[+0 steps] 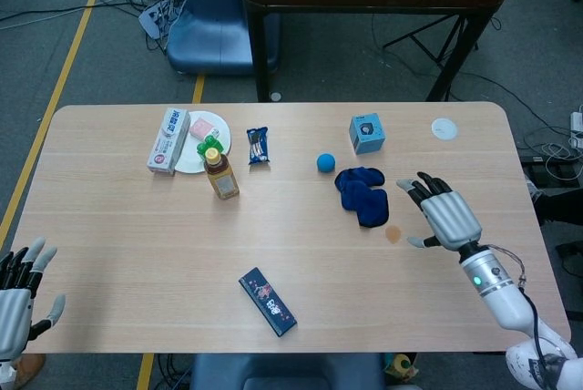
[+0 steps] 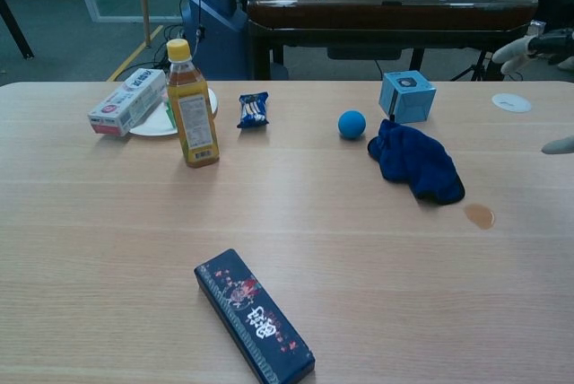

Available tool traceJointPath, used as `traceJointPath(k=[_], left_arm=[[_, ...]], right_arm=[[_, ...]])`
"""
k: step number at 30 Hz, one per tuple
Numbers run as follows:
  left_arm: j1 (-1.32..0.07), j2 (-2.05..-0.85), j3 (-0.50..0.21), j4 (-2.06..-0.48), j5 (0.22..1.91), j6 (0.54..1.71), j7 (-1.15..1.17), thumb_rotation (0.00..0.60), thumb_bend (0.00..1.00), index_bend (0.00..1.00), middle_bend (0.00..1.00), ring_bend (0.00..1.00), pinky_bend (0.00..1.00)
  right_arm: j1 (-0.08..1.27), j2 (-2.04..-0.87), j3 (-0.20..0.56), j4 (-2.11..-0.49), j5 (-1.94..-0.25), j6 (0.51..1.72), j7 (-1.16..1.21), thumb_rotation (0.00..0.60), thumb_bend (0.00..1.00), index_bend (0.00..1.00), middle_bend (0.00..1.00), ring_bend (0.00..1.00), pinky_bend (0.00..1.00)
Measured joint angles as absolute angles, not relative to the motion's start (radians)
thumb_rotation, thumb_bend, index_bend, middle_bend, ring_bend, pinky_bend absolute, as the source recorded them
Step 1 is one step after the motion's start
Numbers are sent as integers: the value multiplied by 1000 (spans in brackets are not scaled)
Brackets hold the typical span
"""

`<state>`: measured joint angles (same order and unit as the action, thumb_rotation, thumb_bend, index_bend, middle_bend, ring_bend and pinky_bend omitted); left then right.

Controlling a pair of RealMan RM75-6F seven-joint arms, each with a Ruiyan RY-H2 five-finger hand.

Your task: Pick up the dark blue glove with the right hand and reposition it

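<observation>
The dark blue glove (image 1: 362,194) lies crumpled on the table right of centre, also seen in the chest view (image 2: 415,163). My right hand (image 1: 440,210) hovers just right of the glove with its fingers spread, holding nothing; only its fingertips (image 2: 535,46) show at the chest view's right edge. My left hand (image 1: 18,294) stays open off the table's front left corner.
Close behind the glove are a blue ball (image 1: 325,163) and a light blue box (image 1: 367,133). A brown stain (image 1: 393,234) marks the table in front of it. A bottle (image 1: 219,173), a plate (image 1: 191,162) with boxes, a snack packet (image 1: 258,145) and a dark case (image 1: 268,301) lie to the left.
</observation>
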<state>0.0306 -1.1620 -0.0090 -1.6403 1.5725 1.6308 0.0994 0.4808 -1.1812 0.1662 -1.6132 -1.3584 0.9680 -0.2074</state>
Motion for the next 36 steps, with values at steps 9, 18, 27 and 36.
traceJointPath(k=[9,18,27,36], left_arm=[[36,-1161,-9,-1635,1569,1634,95,600,335,113,1,41,0],[42,-1157,-11,-1633,1563,1639,90,600,334,113,1,40,0],[42,-1158,-14,-1633,1559,1635,94,600,335,113,1,40,0],[49,-1155,-14,-1629,1547,1635,91,600,335,113,1,41,0]], right_arm=[[635,-1345,202,-1443,-1165,811,-320,600,188,127,191,81,143],[725,-1478,218,-1265,-1020,734,-375,600,200,131,196,90,144],[812,-1607,218,-1098,-937,687,-420,600,234,139,202,93,147],[868,-1704,213,-961,-880,648,-441,600,307,203,238,135,197]])
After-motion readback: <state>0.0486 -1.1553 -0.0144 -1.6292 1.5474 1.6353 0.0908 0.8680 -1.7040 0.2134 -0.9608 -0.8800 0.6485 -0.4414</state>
